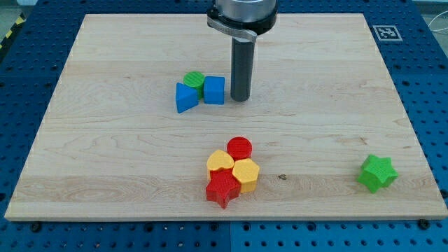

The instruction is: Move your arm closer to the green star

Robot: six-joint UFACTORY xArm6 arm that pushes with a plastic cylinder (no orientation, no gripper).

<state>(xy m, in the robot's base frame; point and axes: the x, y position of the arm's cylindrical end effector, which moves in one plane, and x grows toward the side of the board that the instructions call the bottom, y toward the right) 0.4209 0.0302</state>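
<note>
Barely begun: my tip [240, 99] down on the desk [105, 161] just beside the blue cube [214, 90], well apart from the green star [377, 173]; no end effector to judge.

Lab bench: blue perforated table [42, 42], fiducial tag [386, 32].

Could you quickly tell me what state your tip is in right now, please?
My tip: a bare rod, holding nothing, just right of the blue cube.

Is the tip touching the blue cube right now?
No. In the camera view my tip stands just to the view's right of the blue cube, with a narrow gap between them.
</note>
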